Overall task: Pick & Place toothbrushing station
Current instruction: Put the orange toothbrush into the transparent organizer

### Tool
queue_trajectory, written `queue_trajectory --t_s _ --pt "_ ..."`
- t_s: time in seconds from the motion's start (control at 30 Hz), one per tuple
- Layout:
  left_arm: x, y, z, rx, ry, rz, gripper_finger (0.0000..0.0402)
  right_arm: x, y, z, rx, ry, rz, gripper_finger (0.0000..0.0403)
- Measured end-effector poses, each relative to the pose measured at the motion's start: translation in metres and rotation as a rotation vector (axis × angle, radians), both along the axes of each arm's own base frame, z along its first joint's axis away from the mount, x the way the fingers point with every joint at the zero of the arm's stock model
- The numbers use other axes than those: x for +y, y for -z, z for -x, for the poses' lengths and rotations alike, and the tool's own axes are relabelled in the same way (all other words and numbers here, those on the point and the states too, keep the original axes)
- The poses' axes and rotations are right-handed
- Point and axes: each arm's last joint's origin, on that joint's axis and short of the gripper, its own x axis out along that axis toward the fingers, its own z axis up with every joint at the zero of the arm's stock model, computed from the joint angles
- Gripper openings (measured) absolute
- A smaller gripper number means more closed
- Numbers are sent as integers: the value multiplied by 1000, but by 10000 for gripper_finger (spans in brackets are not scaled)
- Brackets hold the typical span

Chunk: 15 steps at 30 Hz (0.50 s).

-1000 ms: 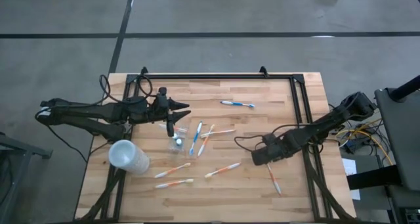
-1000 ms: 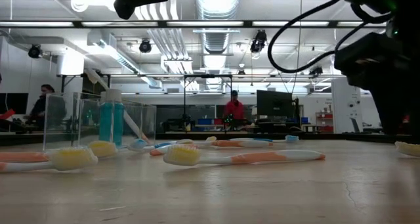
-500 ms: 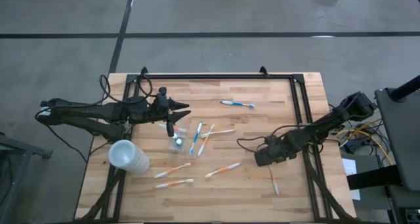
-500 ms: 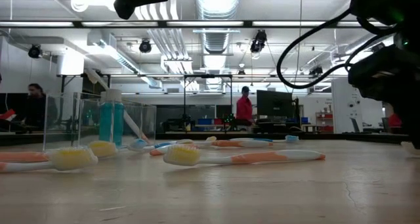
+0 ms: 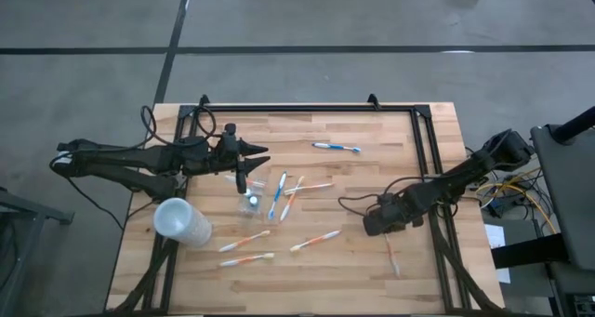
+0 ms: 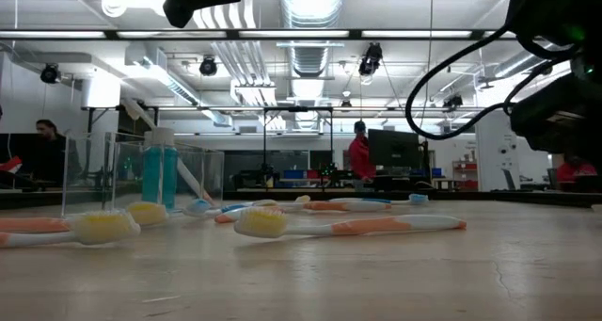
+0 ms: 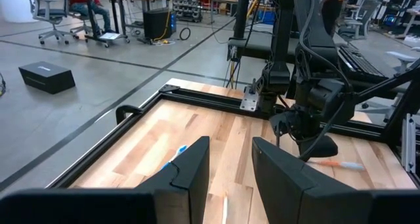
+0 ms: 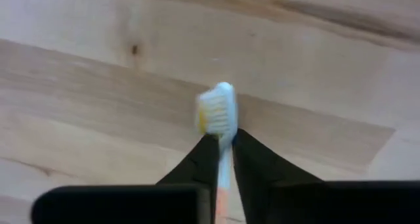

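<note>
Right wrist view: the right gripper (image 8: 224,148) has just closed on a white-orange toothbrush (image 8: 218,115), still on the table's right side. Farther off, the left gripper (image 5: 253,152) waits half-open above the table.

This is a large open lab or workshop hall. A wooden table (image 5: 307,168) with a black metal frame (image 5: 307,108) stands on a grey concrete floor (image 5: 93,38) marked with dark lines. Beyond it, bare ventilation ducts (image 6: 310,6) and ceiling lights (image 6: 372,57) hang overhead, with computer monitors (image 6: 395,150) on desks, office chairs (image 7: 49,7), loose cables (image 7: 177,35) and people (image 6: 360,154) at workstations.
</note>
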Motion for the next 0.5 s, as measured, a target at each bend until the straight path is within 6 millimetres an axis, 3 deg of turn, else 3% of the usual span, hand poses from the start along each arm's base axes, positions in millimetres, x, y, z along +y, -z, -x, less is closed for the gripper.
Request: queue_trajectory --t_s 0.5 --pt "0 1 0 5 -1 0 120 0 0 0 -14 -15 19 17"
